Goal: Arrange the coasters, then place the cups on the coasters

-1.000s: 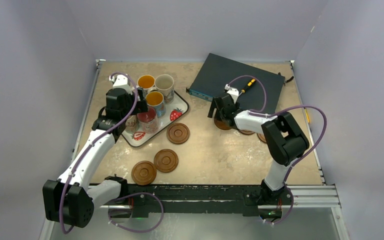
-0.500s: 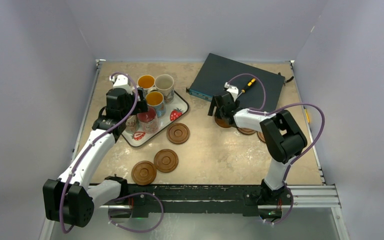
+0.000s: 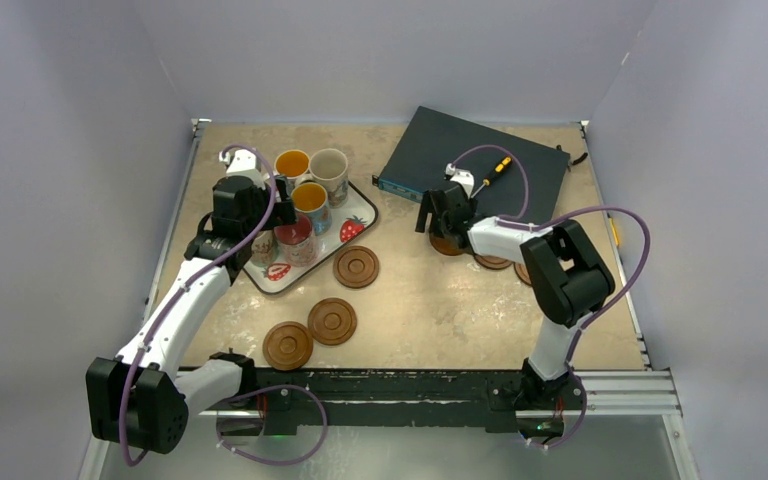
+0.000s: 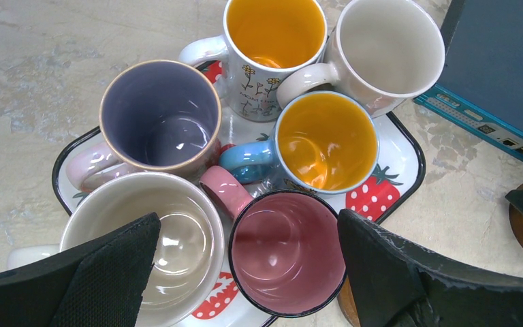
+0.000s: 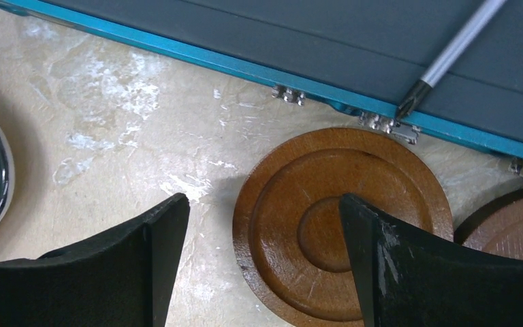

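Top camera high over whole table (image 3: 430, 300), wrist cameras close, downward, sharing tray (image 4: 402, 146)

Setting: a robotics lab test cell. A left arm (image 3: 175, 310) and a right arm (image 3: 560, 285) are bolted to a metal rail (image 3: 620, 385) at the near edge of a stone-patterned worktop (image 3: 430, 300). Plain lavender walls (image 3: 390, 50) box it in on three sides, and purple cables (image 3: 622, 225) loop loose off the joints. A flat dark equipment case (image 3: 460, 140) with a blue, connector-studded edge lies far right, a screwdriver (image 3: 498, 168) on top of it. The only household things are cups (image 4: 327, 139) on a strawberry-print tray (image 4: 398, 146) and wooden coasters (image 3: 332, 321) on the bare surface
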Motion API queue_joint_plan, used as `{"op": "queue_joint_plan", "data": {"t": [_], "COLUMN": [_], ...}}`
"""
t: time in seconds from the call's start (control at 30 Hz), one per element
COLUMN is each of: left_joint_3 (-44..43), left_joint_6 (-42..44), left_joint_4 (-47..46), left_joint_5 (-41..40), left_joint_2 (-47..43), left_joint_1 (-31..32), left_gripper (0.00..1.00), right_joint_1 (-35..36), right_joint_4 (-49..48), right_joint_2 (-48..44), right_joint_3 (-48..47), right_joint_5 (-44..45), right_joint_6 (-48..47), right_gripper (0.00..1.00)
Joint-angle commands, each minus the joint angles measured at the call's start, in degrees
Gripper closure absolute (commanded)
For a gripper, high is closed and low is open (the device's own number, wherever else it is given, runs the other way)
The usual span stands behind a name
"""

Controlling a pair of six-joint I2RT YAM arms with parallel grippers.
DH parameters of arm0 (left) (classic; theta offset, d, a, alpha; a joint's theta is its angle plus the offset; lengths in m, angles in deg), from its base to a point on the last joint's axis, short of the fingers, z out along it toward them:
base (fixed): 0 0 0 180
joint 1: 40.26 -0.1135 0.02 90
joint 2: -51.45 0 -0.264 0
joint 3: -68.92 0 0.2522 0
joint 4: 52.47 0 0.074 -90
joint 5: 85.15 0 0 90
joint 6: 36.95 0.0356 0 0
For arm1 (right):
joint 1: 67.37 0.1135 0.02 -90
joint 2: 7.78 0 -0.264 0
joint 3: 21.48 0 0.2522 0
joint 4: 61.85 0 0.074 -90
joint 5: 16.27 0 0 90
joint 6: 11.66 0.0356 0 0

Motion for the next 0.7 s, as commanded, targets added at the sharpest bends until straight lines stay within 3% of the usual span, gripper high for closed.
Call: {"op": "queue_joint_plan", "data": {"t": [0.0, 0.3, 0.67], "left_joint_3": [-2.1, -1.6, -2.0], "left_joint_6": [0.2, 0.5, -0.4], "left_joint_4": [-0.7, -1.5, -1.2], "left_joint_5": [-0.2, -0.2, -3.1], "left_joint_2": [0.1, -0.8, -1.5], "left_joint_1": [0.2, 0.2, 0.2], "left_gripper": [0.03, 0.02, 0.01], "right_joint_1": [-0.6, 4.1, 15.1], "right_joint_4": [-4.6, -8.9, -10.4], "right_joint_2": [-4.4, -13.7, -7.5], "right_joint_3": [-0.5, 3.9, -0.5], "right_joint_5": [-4.6, -18.5, -21.6], "right_joint_6": [-4.9, -8.0, -1.3], "right_gripper": [0.17, 0.17, 0.19]}}
